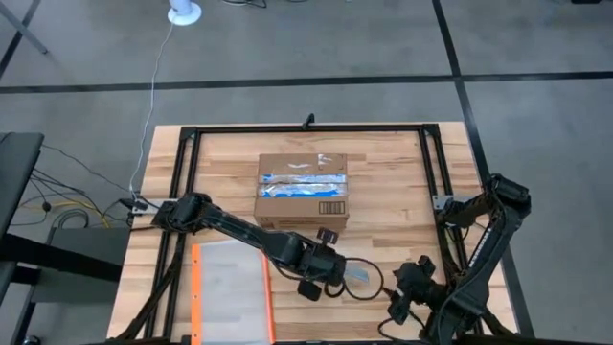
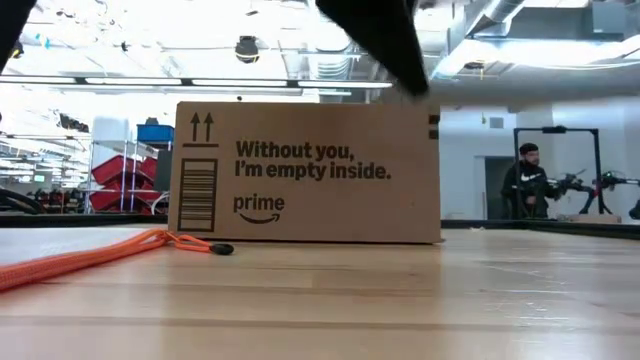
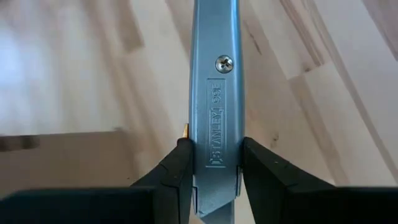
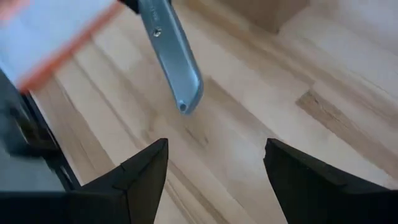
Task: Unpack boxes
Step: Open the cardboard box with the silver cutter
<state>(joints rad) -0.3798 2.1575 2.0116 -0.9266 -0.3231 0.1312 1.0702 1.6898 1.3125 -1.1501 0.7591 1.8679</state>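
Item: cardboard shipping box [image 1: 302, 188], taped shut, mid-bench [image 1: 393, 172]. Left hand [image 3: 211, 177] clamped on a Stanley utility knife [image 3: 214, 93], near the box's front. Right hand [image 4: 214, 174] spread empty, just beside the knife. We judge: carry the blade to the blue-and-white tape [image 1: 302, 178], cut shallow along the seam.

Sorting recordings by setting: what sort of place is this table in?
Probably a robotics lab or workshop in an industrial hall: exposed ceiling ducts, storage shelving with red bins, and a person beside another dark robot arm beyond the table.
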